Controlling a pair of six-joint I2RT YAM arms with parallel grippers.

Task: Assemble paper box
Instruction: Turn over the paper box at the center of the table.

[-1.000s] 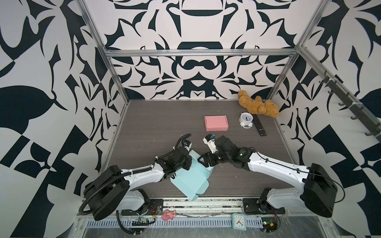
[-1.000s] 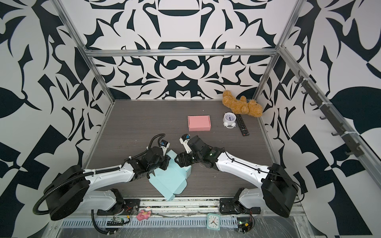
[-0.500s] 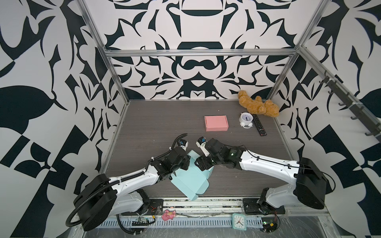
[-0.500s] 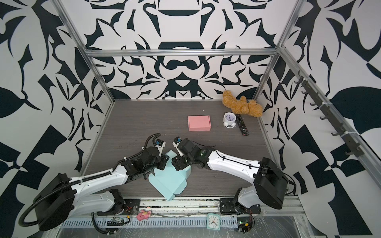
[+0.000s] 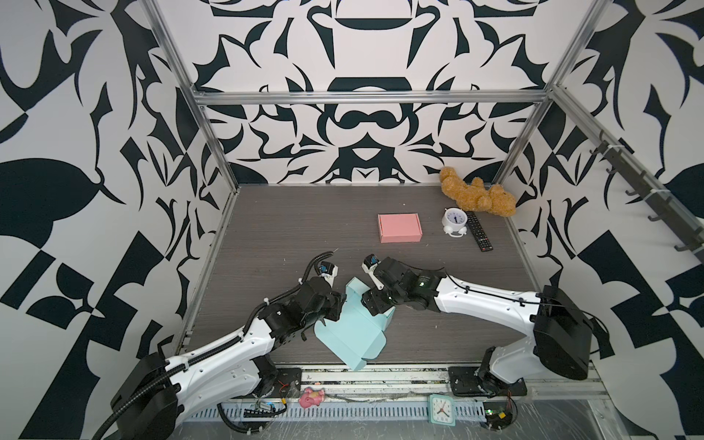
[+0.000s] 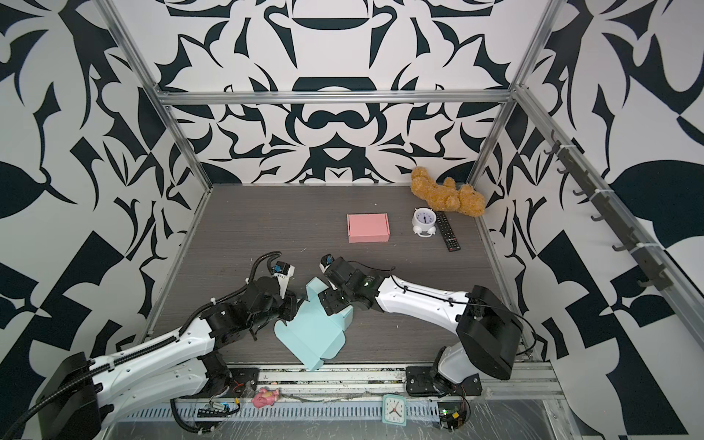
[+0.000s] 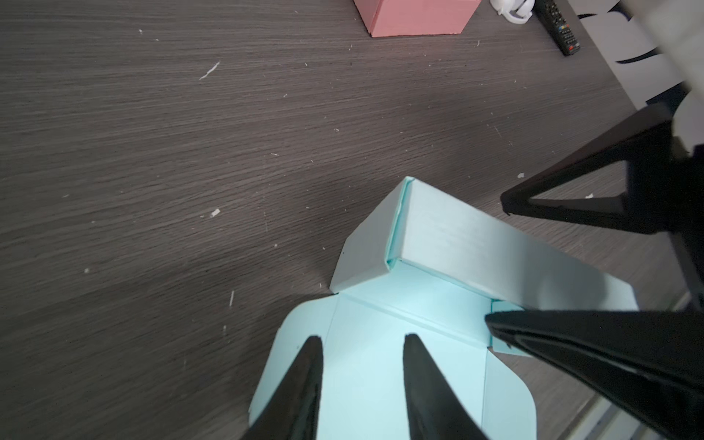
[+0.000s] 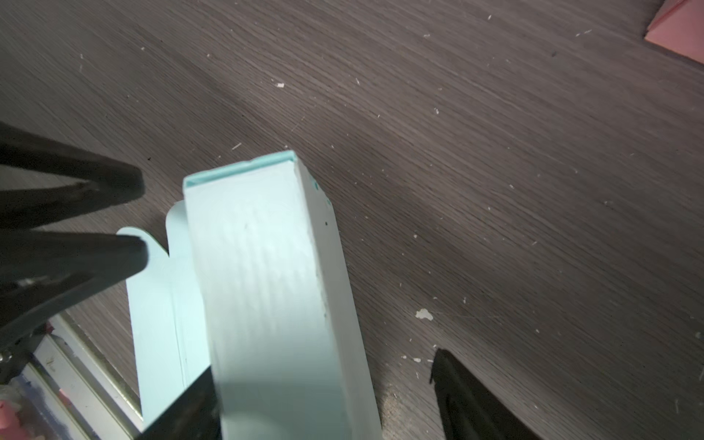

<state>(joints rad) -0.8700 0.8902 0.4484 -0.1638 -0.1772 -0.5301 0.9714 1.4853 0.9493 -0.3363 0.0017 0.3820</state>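
Dark wood-grain tabletop [image 5: 274,228], ringed by black-and-white patterned walls, carries the half-folded teal paper box [image 5: 348,331] at its near edge, between my two arms. My left jaws stand parted over its flat panel, holding nothing. My right jaws are spread wide astride its upright folded wall [image 8: 266,266], not clamping it.

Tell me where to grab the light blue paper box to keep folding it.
I'd grip the raised side wall from above, fingers on both faces. It stands upright with its top edge free; the rest of the light blue paper box lies flat on the table.
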